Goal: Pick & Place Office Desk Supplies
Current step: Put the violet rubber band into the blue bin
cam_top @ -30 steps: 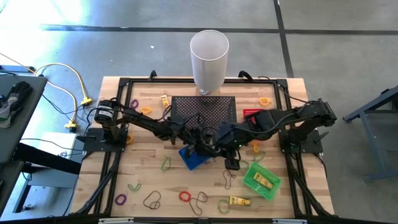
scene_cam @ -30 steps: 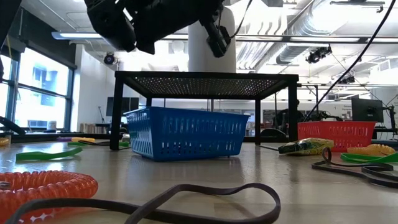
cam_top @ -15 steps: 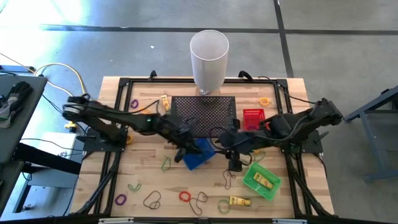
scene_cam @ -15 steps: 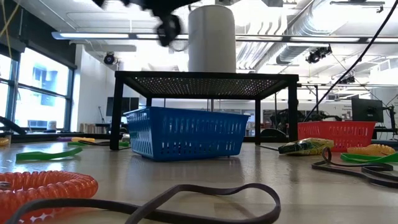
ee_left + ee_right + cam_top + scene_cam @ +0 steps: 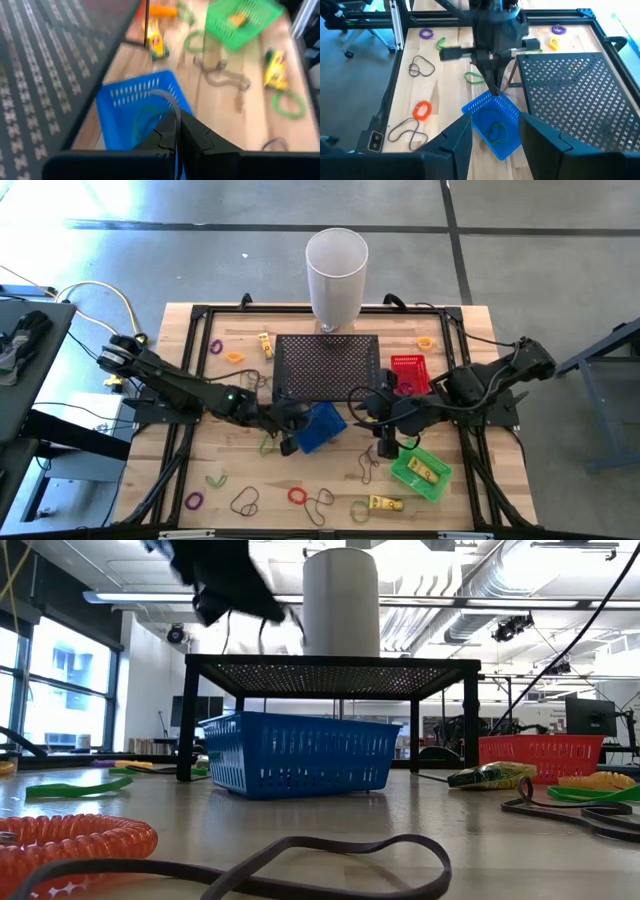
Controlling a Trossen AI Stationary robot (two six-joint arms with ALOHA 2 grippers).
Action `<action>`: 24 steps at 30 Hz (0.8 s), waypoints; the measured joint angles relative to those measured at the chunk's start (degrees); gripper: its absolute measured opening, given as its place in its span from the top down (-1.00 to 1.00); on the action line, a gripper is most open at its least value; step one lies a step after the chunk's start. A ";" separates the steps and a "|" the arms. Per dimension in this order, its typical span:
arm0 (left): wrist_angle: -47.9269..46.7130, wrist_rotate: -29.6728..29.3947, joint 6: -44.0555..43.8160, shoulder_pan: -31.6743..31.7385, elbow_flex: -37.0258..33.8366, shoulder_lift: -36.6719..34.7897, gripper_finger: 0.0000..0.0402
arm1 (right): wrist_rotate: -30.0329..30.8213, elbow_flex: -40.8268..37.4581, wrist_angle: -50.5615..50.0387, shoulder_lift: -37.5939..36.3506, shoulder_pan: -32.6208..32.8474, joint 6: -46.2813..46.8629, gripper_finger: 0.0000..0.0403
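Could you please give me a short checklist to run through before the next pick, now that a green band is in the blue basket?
1. Green band lies inside the blue basket: ok.
2. Left gripper is shut, holding a thin grey-brown band: not ready.
3. Right gripper is open and empty: ok.
4. Both grippers are clear of the black mesh stand: ok.
5. Loose items remain to pick, such as the red loop: ok.
6. Left gripper's height above the basket rim: cannot tell.
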 joint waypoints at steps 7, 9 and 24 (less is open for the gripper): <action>1.34 1.01 2.64 -0.02 0.02 6.82 1.00 | -0.17 0.00 -1.32 0.13 0.00 3.59 0.27; 3.37 1.58 2.65 -0.02 0.14 7.57 1.00 | -0.17 0.00 -1.43 0.13 0.02 4.61 0.27; 5.76 6.93 5.23 2.21 0.24 9.11 1.00 | -3.17 0.00 -1.90 0.17 0.42 5.93 0.27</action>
